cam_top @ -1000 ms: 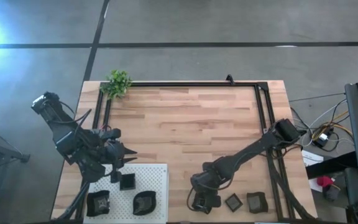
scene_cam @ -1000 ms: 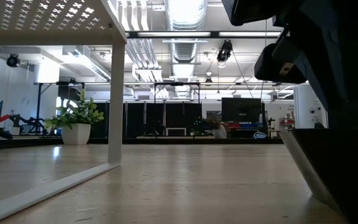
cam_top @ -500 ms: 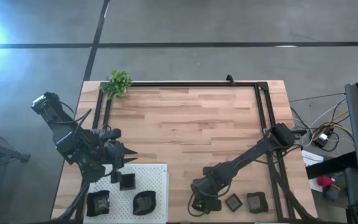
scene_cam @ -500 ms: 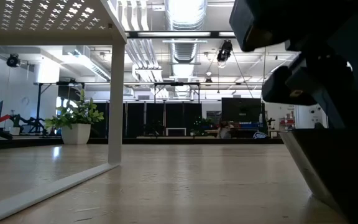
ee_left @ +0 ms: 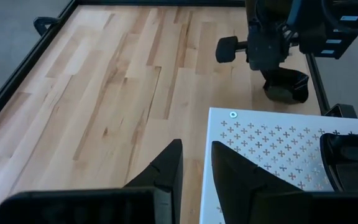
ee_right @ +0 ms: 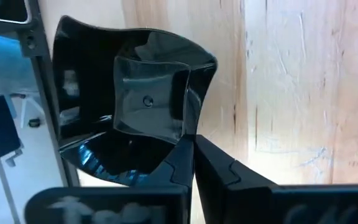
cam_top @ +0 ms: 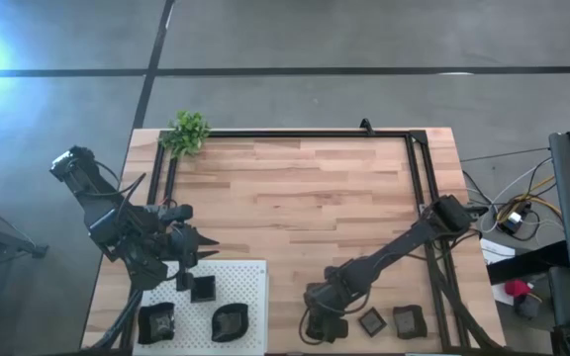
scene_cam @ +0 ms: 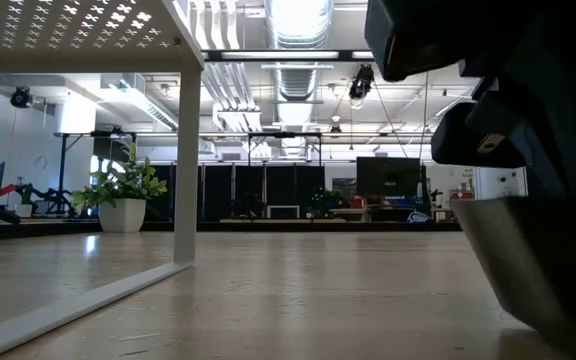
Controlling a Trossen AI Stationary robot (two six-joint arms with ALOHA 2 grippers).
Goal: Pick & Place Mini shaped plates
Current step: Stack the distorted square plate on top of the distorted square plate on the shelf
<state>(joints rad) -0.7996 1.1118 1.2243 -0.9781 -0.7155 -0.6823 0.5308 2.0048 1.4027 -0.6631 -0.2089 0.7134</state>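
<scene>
Pinching the rim of a wavy-edged plate [ee_right: 129, 106], the right tool [cam_top: 323, 324] sits at the bench's [cam_top: 295, 198] near edge, its fingers [ee_right: 213, 171] pressed together on the dish. The plate is glossy black with a square, recessed centre and flaring, curled corners; it is about as wide as long, so no long axis stands out, and its hollow faces the wrist camera. In the low view its dark wall appears tipped off the wood, though that view is too close to be sure. A second ago the right arm was set slightly farther in and its fingers were parted. Two more small dark plates [cam_top: 372, 321] lie just beside it. The left tool [cam_top: 188, 282], fingers spread, waits over the white perforated board [cam_top: 245, 287], which carries three dark dishes [cam_top: 230, 321].
</scene>
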